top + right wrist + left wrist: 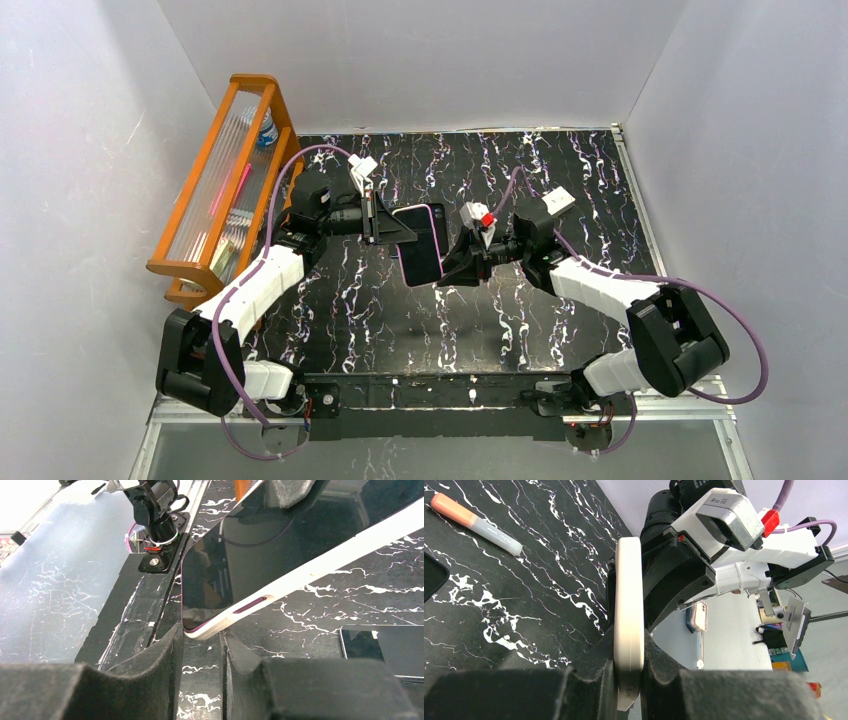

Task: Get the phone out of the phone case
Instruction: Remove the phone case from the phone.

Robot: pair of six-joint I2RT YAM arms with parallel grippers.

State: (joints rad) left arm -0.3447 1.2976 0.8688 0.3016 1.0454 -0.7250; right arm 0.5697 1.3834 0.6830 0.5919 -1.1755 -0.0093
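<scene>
A phone [420, 245] with a dark screen sits in a white case with a pink rim and is held off the black marbled table [560, 180] between both arms. My left gripper [393, 228] is shut on the case's long edge; in the left wrist view the white case [629, 610] stands edge-on between my left gripper's [630, 680] pads. My right gripper [462, 262] is at the phone's lower right. In the right wrist view the cased phone [240, 565] slants, and its corner sits between the tips of my right gripper [202, 635].
An orange rack [225, 190] holding a bottle [266, 130] stands at the table's left edge. A grey and orange marker [476, 524] lies on the table. A flat black slab [385, 650] lies on the table to the back left of my right gripper.
</scene>
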